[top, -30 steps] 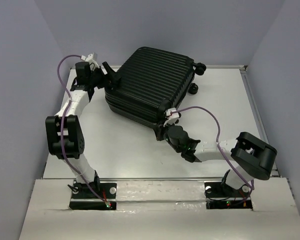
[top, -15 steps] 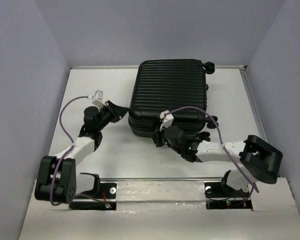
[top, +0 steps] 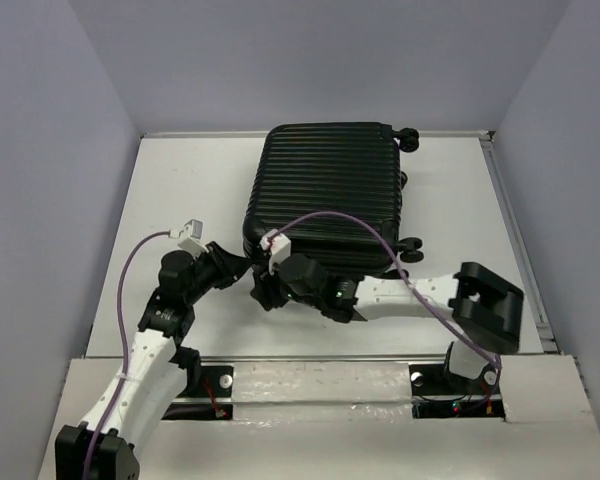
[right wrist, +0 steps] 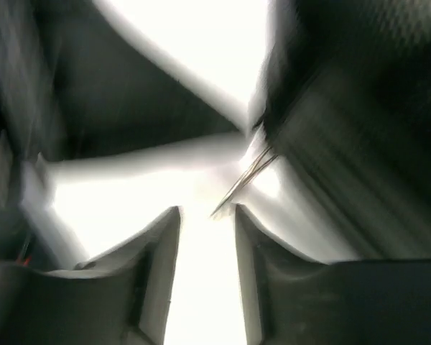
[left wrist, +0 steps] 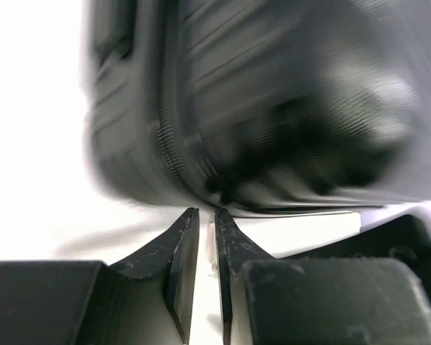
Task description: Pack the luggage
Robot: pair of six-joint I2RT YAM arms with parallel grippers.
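left end effector: fingers almost together, holding nothing, just off the near-left corner of the luggage. luggage: shell shut, lying flat at far centre of the worktop; packing looks largely done, with perhaps the zip left to close. right end effector: fingers narrowly parted, empty, at the luggage's near edge.

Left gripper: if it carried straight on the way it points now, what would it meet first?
The luggage: the left gripper, jaws almost shut, points at its ribbed side wall near the bottom edge. Probably close, though blur hides depth.
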